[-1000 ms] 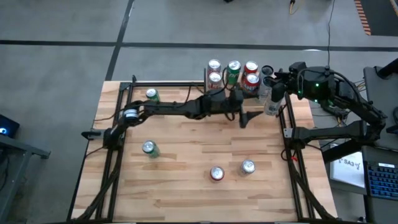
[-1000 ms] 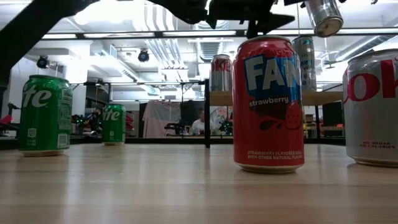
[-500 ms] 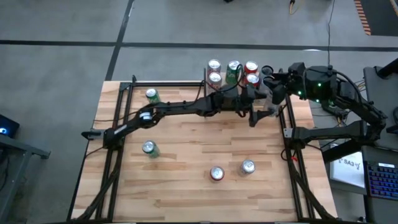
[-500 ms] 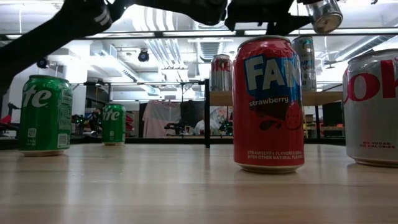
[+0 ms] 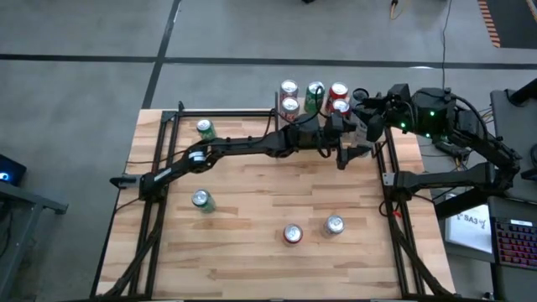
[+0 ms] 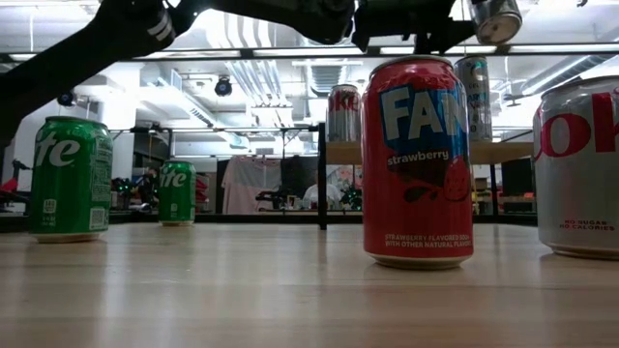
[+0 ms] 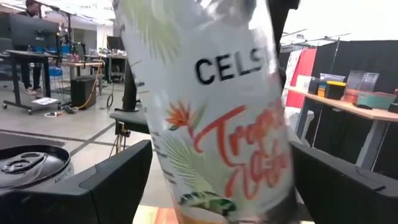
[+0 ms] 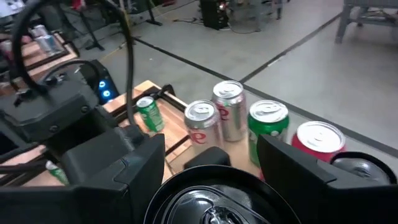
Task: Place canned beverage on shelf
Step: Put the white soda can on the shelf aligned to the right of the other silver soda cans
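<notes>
Your left gripper (image 5: 352,144) has slid toward the worktop's far right corner, wide open around the white can (image 7: 217,118) the right gripper (image 5: 367,127) holds; close gently first.

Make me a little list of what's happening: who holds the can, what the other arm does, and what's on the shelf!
held can: white Celsius can, in right gripper
left gripper: open, fingers either side of that can
shelf: six cans on it
table: four more cans standing loose
</notes>
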Controlling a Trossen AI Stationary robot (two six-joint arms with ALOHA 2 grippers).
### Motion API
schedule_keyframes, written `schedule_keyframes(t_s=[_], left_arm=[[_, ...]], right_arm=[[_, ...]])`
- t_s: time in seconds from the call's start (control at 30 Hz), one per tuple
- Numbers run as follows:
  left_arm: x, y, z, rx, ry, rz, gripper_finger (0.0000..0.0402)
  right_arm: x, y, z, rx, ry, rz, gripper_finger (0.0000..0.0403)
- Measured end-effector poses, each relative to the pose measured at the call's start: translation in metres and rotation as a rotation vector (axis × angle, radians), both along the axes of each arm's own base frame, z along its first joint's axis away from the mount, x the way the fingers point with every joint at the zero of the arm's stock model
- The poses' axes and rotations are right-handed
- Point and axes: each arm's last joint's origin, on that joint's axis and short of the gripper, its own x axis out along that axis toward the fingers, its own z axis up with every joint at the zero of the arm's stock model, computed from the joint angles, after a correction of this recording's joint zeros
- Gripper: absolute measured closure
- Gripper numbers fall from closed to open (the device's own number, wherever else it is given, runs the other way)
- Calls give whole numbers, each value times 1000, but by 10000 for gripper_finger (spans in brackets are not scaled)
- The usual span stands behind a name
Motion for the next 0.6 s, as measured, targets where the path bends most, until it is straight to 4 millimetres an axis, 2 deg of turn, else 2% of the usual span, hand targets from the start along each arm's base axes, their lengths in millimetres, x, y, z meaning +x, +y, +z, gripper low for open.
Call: schedule_keyframes(t_s=[0.2, 0.3, 0.43, 0.6], left_arm=[[0, -1, 0, 18, 1, 0, 61], [0, -3, 0, 24, 2, -4, 95], [1, -3, -3, 10, 26, -1, 170], [1, -5, -4, 50, 38, 1, 179]], right_arm=[[17, -3, -1, 11, -13, 69, 172], [23, -5, -3, 19, -5, 95, 172], [28, -6, -5, -10, 29, 109, 171], [29, -5, -1, -1, -15, 132, 140]])
